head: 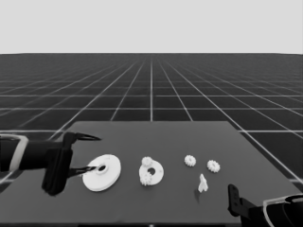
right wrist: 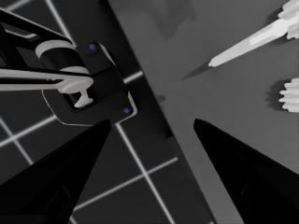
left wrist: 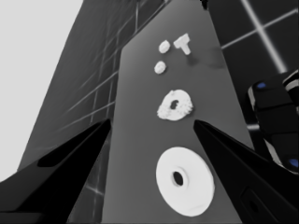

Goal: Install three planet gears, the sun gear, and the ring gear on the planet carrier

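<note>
Left tool [head: 84, 152]: parked at the dark worktop's [head: 189, 137] left end, fingers spread wide, holding nothing.

Larger white flat round part [head: 102, 172]: beneath its fingers, not yet installed.

Smaller white round part [head: 151, 171]: just beyond, two small white toothed gears [head: 146, 178] on it.

Two more gears [head: 190, 161]: farther off, loose.

Thin white piece [head: 202, 183]: near the right tool [right wrist: 149, 122], which waits open and empty at the corner.

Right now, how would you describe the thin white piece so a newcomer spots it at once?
Start at the dark table in the head view and go toward its right end, past the smaller round part with two gears on it. Nearer the front edge than the two loose gears stands the thin white piece. It alone is narrow, irregular and toothless, not round.
</note>
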{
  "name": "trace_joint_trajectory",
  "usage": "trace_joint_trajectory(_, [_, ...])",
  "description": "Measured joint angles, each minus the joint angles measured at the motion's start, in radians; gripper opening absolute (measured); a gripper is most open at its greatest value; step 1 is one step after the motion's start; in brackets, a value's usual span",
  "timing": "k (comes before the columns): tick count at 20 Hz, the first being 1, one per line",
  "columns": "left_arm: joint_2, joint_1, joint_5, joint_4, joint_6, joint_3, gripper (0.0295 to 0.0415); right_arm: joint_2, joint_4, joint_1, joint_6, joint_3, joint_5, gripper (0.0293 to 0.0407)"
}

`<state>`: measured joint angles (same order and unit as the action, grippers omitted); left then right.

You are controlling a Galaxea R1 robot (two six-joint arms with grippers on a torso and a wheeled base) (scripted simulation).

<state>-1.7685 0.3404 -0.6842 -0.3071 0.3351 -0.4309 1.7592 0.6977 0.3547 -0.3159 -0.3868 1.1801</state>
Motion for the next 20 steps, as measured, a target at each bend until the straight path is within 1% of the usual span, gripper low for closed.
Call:
trace_joint_trajectory(1, [0.006,0.001,0.003,-0.001,0.006,0.005,0.0385,0.000,0.000,0.000,0.000,0.000,0.000,0.0385])
trace_joint_trajectory(2, [0.009,0.001,0.005,-0.002,0.010,0.009,0.0385,0.261,-0.478,-0.374,-0.439,-0.207,0.276,0.0398])
trace_joint_trajectory(3, [0.011,0.001,0.006,-0.002,0.013,0.010,0.0385,0.470,-0.655,-0.557,-0.595,-0.529,0.315,0.0393])
trace_joint_trajectory(4, [0.012,0.001,0.007,-0.003,0.014,0.012,0.0385,0.593,-0.692,-0.576,-0.634,-0.775,0.348,0.0389])
trace_joint_trajectory(5, [0.013,0.002,0.007,-0.003,0.015,0.012,0.0385,0.672,-0.705,-0.577,-0.642,-0.944,0.372,0.0386])
trace_joint_trajectory(7, [0.013,0.002,0.008,-0.003,0.015,0.013,0.0385,0.758,-0.714,-0.574,-0.635,-1.130,0.396,0.0385])
trace_joint_trajectory(11, [0.014,0.002,0.008,-0.003,0.016,0.013,0.0385,0.806,-0.716,-0.572,-0.623,-1.233,0.408,0.0385])
trace_joint_trajectory(12, [0.014,0.002,0.008,-0.003,0.016,0.013,0.0385,0.806,-0.590,-0.449,-0.624,-1.233,0.317,0.0385])
trace_joint_trajectory(13, [0.014,0.002,0.008,-0.003,0.016,0.013,0.0385,0.823,-0.516,-0.335,-0.610,-1.274,0.261,0.0385])
trace_joint_trajectory(14, [0.014,0.002,0.008,-0.003,0.016,0.013,0.0385,0.846,-0.478,-0.273,-0.588,-1.327,0.225,0.0385])
trace_joint_trajectory(16, [0.014,0.002,0.008,-0.003,0.016,0.013,0.0385,0.876,-0.450,-0.223,-0.558,-1.397,0.187,0.0385])
trace_joint_trajectory(20, [0.014,0.002,0.008,-0.003,0.016,0.013,0.0385,0.892,-0.440,-0.204,-0.542,-1.434,0.168,0.0385])
